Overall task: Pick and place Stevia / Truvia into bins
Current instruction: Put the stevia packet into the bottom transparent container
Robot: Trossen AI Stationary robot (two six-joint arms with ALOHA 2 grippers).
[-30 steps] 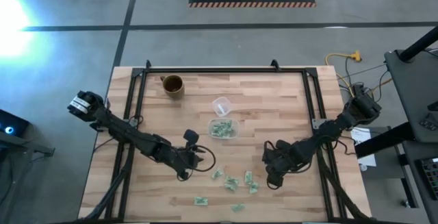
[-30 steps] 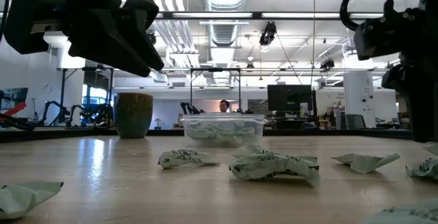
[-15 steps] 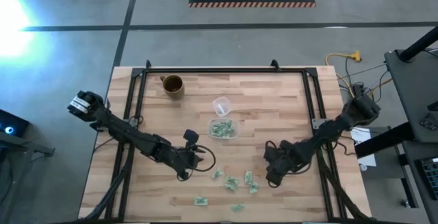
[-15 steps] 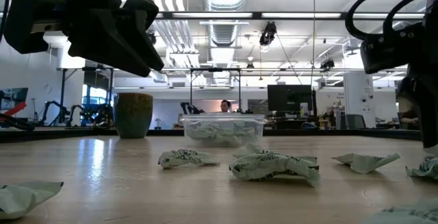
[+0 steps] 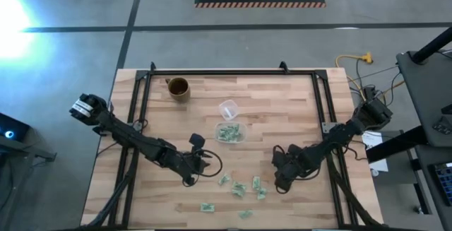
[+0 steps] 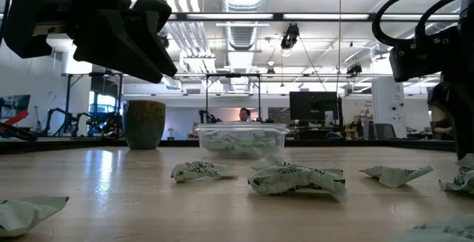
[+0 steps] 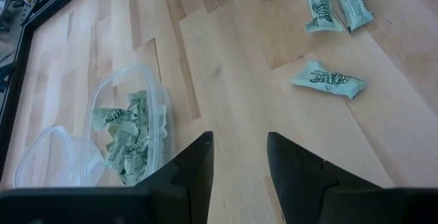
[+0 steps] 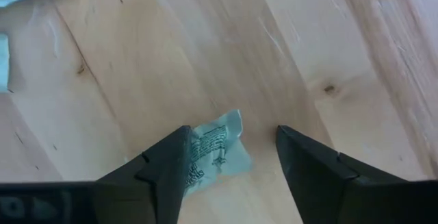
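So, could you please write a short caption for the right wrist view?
Open right claw low over the wooden table, straddling one crumpled green Stevia packet.

Bare table (image 5: 282, 104) around clear container (image 5: 229, 133); round cup (image 5: 228, 109) just beside it.

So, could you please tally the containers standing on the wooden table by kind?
Brown round mug: 1
Small clear round plastic cup: 1
Clear shallow rounded-rectangular plastic container, holding pale green paper packets: 1
Total: 3
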